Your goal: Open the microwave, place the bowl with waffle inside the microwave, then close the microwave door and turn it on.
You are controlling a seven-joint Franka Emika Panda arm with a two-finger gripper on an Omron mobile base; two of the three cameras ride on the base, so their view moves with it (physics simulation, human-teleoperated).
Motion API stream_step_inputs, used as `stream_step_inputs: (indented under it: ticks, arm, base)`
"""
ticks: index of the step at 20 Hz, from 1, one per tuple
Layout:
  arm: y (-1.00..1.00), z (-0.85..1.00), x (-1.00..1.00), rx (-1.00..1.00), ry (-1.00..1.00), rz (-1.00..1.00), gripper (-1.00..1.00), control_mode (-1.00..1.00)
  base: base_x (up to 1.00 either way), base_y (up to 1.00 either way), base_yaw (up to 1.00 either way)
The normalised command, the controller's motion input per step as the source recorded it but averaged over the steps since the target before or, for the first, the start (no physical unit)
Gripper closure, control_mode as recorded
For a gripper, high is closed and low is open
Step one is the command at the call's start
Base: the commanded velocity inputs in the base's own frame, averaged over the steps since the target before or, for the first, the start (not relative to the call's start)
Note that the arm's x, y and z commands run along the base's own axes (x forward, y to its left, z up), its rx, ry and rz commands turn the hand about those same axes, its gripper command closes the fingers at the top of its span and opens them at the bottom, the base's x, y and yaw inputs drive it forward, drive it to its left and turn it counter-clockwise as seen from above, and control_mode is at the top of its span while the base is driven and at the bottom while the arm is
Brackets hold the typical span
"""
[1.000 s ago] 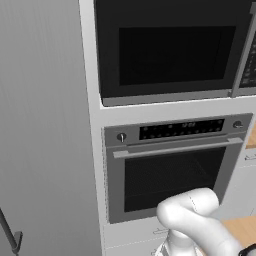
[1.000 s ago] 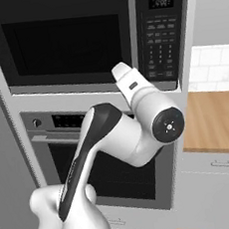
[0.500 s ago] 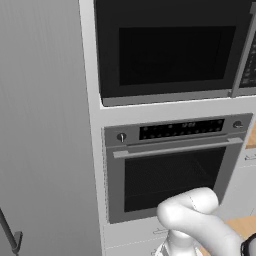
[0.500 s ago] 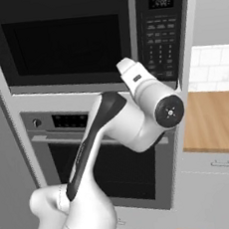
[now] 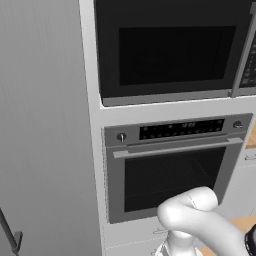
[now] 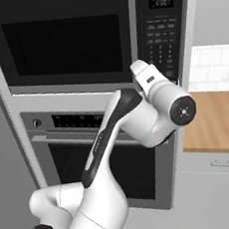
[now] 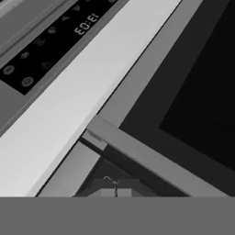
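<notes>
1. Microwave [image 6: 73, 40]: black built-in box across the top of the right base view, set above the oven. Also fills the upper half of the left base view.
2. Microwave door [image 5: 172, 47]: wide dark window, shut flush against the body. No gap visible at any edge.
3. Door handle [image 6: 134, 27]: grey vertical bar between window and button panel [image 6: 160, 44]. In the hand view its lower end crosses the frame as a grey diagonal bar [image 7: 151, 160], meeting the door's bottom corner at centre left.
4. Oven [image 5: 172, 165]: silver-framed, two knobs, horizontal handle, middle of the left base view. Not part of my task. Its clock panel reads 13:03 at the upper left of the hand view.
5. My end effector: the wrist sits at centre right of the right base view, just in front of the handle's lower end. The fingertips are not clear at the bottom of the hand view, so I cannot tell whether they are spread or pressed together.
6. Change over the last second: my forearm has swung up and to the right in the right base view, bringing the wrist from oven height to the handle. The base views have not shifted.
7. Meaning, as I judge it: the approach to the button panel is nearly done; turning the microwave on remains.
8. Worktop [image 6: 217, 120]: wooden, at right. I cannot place the bowl with waffle.
</notes>
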Motion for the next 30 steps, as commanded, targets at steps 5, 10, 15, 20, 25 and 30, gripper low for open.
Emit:
stream_step_inputs:
  ticks: [5, 10, 15, 20, 25, 30]
  arm:
    - [-0.03, 0.00, 0.13, 0.02, 0.00, 0.00, 1.00, -1.00]
    - [0.00, 0.00, 0.00, 0.02, 0.00, -0.02, 1.00, -1.00]
    - [0.00, 0.00, 0.03, 0.01, 0.00, -0.03, 1.00, -1.00]
    - [0.00, 0.00, 0.00, 0.00, 0.00, -0.03, 1.00, -1.00]
    - [0.00, 0.00, 0.00, 0.00, 0.00, -0.03, 1.00, -1.00]
    - [0.00, 0.00, 0.01, 0.00, 0.00, -0.04, 1.00, -1.00]
  base:
    - [0.00, 0.00, 0.00]
    - [0.00, 0.00, 0.00]
    - [0.00, 0.00, 0.00]
    - [0.00, 0.00, 0.00]
    - [0.00, 0.00, 0.00]
    - [0.00, 0.00, 0.00]
